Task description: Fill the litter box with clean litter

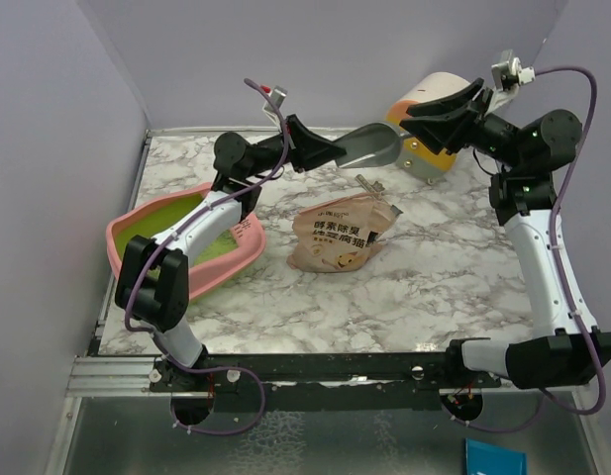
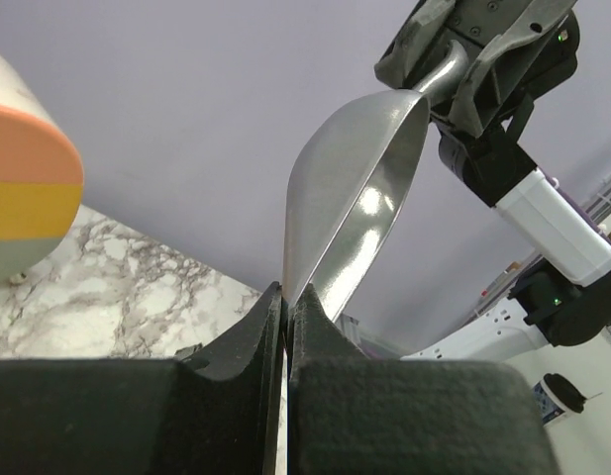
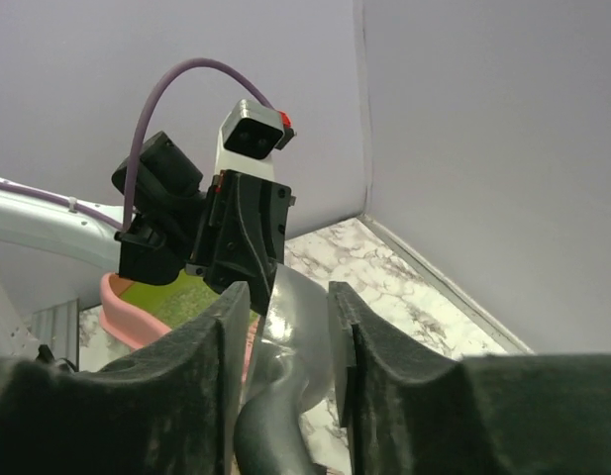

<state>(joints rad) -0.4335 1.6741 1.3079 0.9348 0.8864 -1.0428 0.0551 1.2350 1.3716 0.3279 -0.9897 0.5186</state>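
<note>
Now, up at the back of the marble-patterned table (image 1: 434, 267), the grey metal scoop (image 1: 372, 145) hangs in mid-air between both arms. The left jaws are pinched fully together on the thin front lip of its bowl, a firm hold. The right jaws stand partly apart on either side of the scoop's handle; whether they press it cannot be told. The crinkled tan pouch (image 1: 340, 236) with black lettering lies flat mid-table, nearer the arm bases and apart from both sets of jaws; the clean litter cannot be seen. The wide shallow pink plastic litter box (image 1: 115, 242), yellow-green inside, sits at the left beneath the left arm (image 1: 201, 223), well apart from the jaws. Close by the right jaws stands the round cream-orange-yellow drawer unit (image 1: 431, 94).
</note>
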